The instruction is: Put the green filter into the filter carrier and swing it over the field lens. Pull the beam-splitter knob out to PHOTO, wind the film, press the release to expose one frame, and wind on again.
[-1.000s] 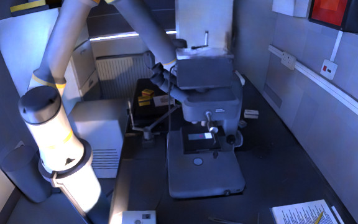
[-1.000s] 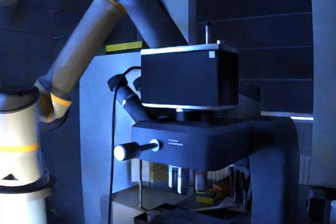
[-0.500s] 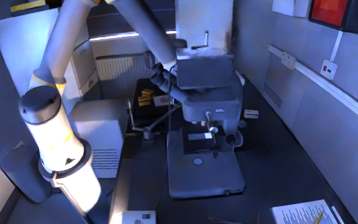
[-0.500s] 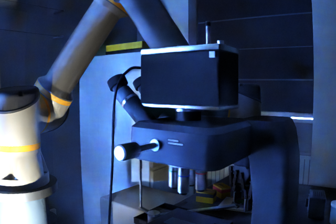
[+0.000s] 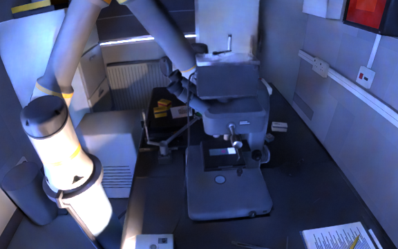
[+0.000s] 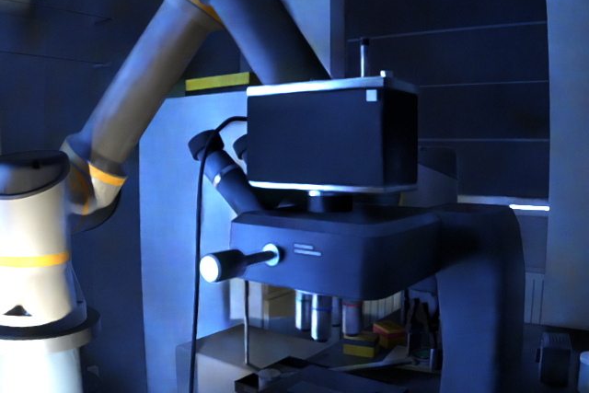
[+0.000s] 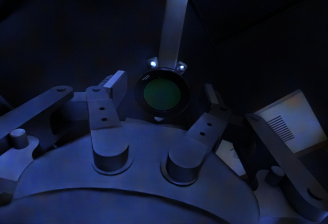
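The green filter [image 7: 162,93], a green disc in a black ring, sits in the carrier ring at the end of a pale metal arm [image 7: 173,22], between two bright clips. My gripper [image 7: 161,94] is open and holds nothing; its fingers stand on either side of the filter. From the side cameras the gripper is hidden behind the microscope's camera box [image 5: 227,79]. The beam-splitter knob [image 6: 211,267] sticks out of the head on its rod, and the field lens [image 5: 220,179] is a pale disc in the microscope base. A thin lever [image 5: 222,52] lies on top of the camera box.
The microscope [image 5: 231,138] fills the middle of the dark bench, a slide [image 5: 222,151] on its stage. A pale grey box [image 5: 111,148] stands to its left. Yellow film boxes [image 5: 161,107] lie behind, and papers with a pencil [image 5: 340,237] at the near right corner.
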